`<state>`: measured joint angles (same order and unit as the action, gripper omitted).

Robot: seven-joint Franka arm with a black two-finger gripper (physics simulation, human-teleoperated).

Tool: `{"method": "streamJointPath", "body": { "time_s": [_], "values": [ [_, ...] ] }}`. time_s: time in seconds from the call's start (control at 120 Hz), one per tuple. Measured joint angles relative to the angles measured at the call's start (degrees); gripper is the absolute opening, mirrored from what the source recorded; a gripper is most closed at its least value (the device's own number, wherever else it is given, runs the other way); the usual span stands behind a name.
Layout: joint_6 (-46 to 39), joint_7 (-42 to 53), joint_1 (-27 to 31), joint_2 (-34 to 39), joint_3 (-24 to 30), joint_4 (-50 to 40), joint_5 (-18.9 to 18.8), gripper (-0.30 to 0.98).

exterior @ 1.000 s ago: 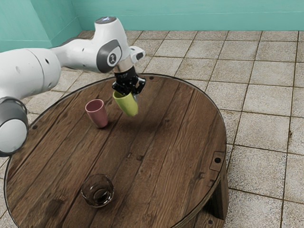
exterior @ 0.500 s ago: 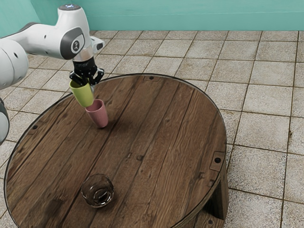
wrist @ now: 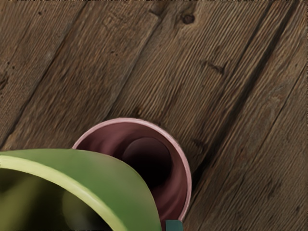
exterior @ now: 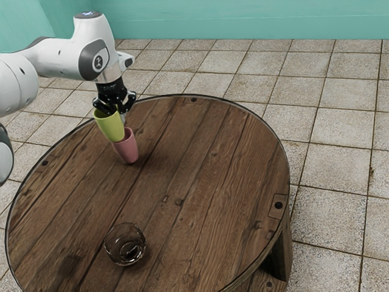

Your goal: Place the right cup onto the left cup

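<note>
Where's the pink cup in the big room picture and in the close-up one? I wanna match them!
Exterior view: the pink cup stands on the round wooden table, toward the exterior view's left, partly behind the yellow-green cup.
Wrist view: its round rim and dark inside peek out from behind the yellow-green cup.
Shared landmark: the yellow-green cup, overlapping it in both.

It's a plain room: teal wall [exterior: 243, 21], tiled floor [exterior: 340, 164], plank table [exterior: 213, 158].

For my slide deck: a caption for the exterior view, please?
Fingers hold the green cup close to the pink cup standing on the table.
</note>
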<state>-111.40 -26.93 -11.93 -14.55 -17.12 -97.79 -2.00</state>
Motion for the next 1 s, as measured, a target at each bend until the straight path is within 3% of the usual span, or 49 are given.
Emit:
{"method": "streamJointPath", "body": {
  "time_s": [0.308,0.475,0.6,0.775,1.0],
  "values": [
    [-1.2,-0.7,-0.1,-0.9,0.1,0.0,0.8,-0.09],
    [-1.9,-0.8,-0.1,-1.1,0.1,0.0,1.4,0.28],
    [-2.1,-0.9,-0.1,-1.1,0.1,0.0,1.6,0.45],
    [-1.8,0.1,-0.2,0.2,0.3,1.9,0.8,0.58],
    [6.4,13.3,-1.3,4.7,6.6,13.8,0.0,0.64]
  ]
}}
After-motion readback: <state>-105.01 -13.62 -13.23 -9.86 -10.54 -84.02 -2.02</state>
